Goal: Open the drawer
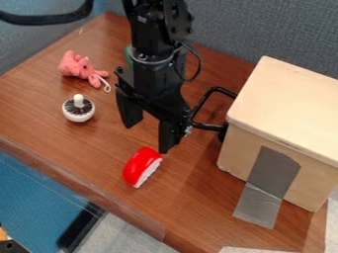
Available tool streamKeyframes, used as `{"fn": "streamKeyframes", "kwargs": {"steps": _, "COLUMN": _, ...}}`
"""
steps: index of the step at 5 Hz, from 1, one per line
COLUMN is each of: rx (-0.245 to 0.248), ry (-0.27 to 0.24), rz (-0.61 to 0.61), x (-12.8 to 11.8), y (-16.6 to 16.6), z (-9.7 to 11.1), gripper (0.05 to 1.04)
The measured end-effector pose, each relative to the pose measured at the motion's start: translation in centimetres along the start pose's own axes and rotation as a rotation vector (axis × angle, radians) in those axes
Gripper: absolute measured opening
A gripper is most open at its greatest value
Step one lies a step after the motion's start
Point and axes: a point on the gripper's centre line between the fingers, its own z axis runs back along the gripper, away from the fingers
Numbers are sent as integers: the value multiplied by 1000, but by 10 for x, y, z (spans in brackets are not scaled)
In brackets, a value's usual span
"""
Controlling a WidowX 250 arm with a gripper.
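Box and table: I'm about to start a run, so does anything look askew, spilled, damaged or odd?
One thing: gray tape runs from the side of the box down onto the table. It looks like a makeshift fix, perhaps to keep the box from sliding. I see nothing spilled or broken.

Light falling bright and fairly even, seemingly from overhead. Pale box lid (290, 104) catching most of it, box front (241, 148) sitting dimmer. Soft shadow darkening wood table (53, 126) beside box. Small glossy highlights shining on red toy (137, 165). Grey tape (259, 205) giving off dull sheen. Black arm (153, 79) soaking up light, its details sinking into darkness.
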Motion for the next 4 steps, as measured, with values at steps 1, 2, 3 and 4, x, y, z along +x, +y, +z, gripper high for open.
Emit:
{"fn": "streamKeyframes", "kwargs": {"steps": 1, "rx": -2, "ry": 23, "rz": 2, "x": -2, "y": 0, "z": -5, "gripper": 1000}}
{"fn": "streamKeyframes", "kwargs": {"steps": 2, "rx": -1, "ry": 35, "rz": 44, "x": 9, "y": 16, "z": -11, "gripper": 1000}}
{"fn": "streamKeyframes", "kwargs": {"steps": 3, "rx": -2, "ry": 15, "rz": 64, "x": 31, "y": 22, "z": -13, "gripper": 1000}}
{"fn": "streamKeyframes", "kwargs": {"steps": 4, "rx": 0, "ry": -3, "rz": 87, "x": 51, "y": 27, "z": -16, "gripper": 1000}}
